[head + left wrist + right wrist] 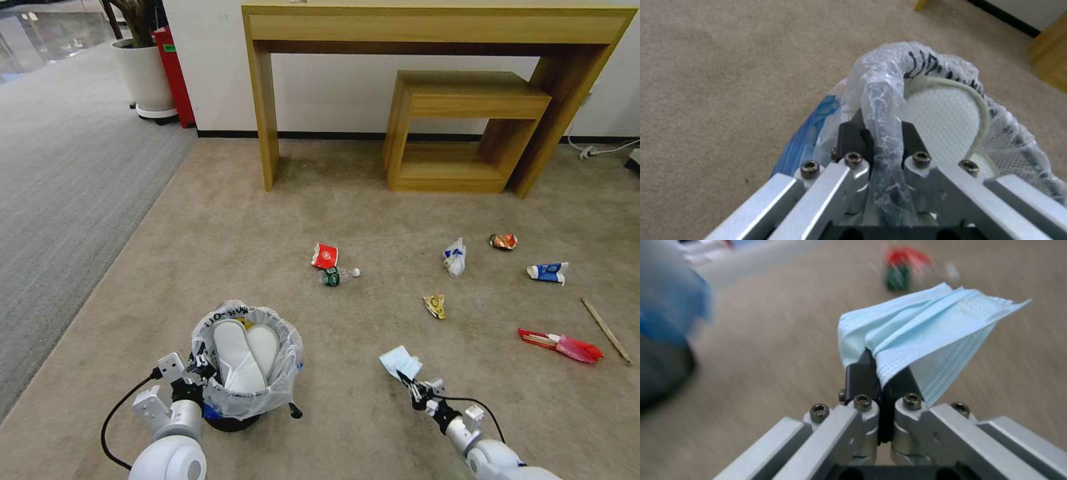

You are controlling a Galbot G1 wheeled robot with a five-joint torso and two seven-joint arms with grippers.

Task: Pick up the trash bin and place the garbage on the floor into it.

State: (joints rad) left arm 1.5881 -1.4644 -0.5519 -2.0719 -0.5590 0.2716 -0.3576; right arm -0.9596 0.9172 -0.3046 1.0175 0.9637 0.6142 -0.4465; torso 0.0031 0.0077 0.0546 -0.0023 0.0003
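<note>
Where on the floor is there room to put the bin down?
Bare beige carpet lies ahead of the trash bin, between the grey carpet and the red cup. It is crowded to the right: bottle, wrappers, carton, stick.

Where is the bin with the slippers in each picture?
Head view: trash bin at lower left, its rim held by the left gripper.
Left wrist view: bagged rim in the middle, clamped.
Right wrist view: blurred blue shape at the edge.
Shared landmark: beige carpet.
</note>
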